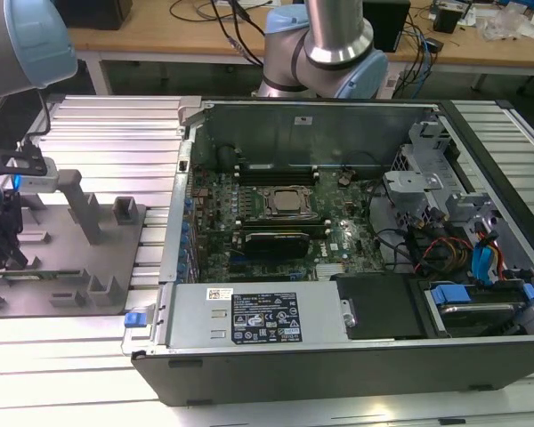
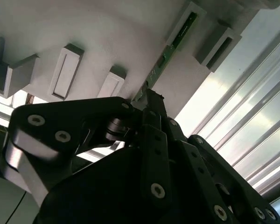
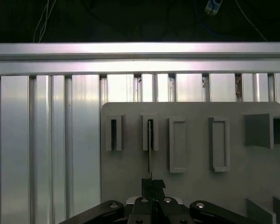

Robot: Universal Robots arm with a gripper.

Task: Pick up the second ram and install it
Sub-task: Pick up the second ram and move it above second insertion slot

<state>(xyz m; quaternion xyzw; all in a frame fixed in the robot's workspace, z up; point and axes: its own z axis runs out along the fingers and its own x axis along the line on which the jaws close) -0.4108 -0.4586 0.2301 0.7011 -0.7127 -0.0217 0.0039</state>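
I count one open computer [image 1: 338, 378] with one processor [image 1: 289, 203] inside, one grey jig [image 3: 126, 186] with four slotted holders [image 3: 177, 144] in a row, one ram [image 2: 164, 58] and one claw [image 3: 152, 183].

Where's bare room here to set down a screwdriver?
The ribbed table is bare between the grey fixture plate and the far bench, and in front of the plate. Crowded: the plate, where the gripper holds the second ram, and inside the case.
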